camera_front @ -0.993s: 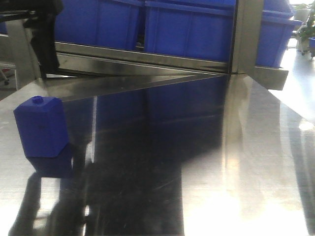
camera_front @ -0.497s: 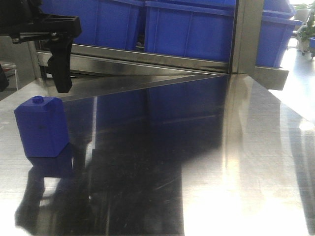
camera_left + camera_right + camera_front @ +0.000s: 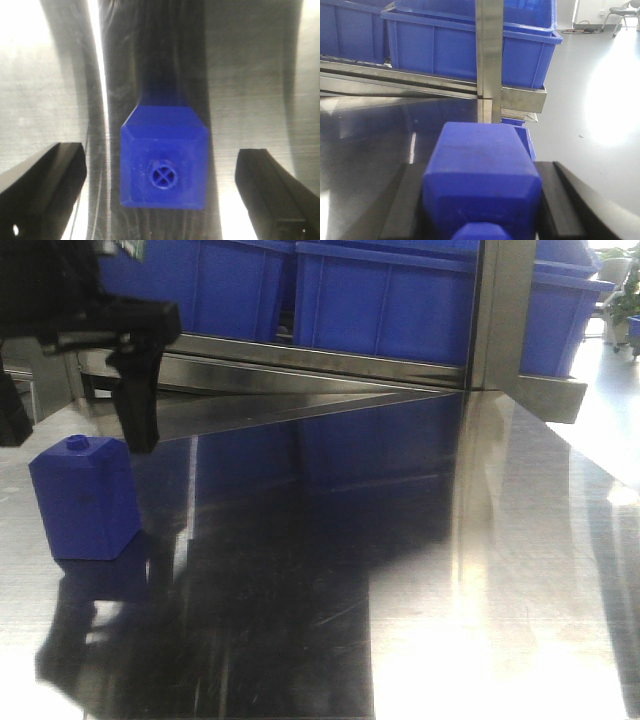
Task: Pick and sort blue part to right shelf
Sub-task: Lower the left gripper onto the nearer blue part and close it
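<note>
The right tool was clenched on the blue part, its knob end toward the wrist camera and its long axis pointing ahead at the right shelf and its blue bins, which lay straight in front. Only the right wrist view showed that hold. The front view showed instead the left tool, spread wide, hovering over a squatter blue block on the desk.

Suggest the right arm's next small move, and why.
Probably ease the right gripper forward and up toward the blue bin on the right shelf: the blue part is clamped in it, and the bin's rim sits ahead, above the part.
</note>
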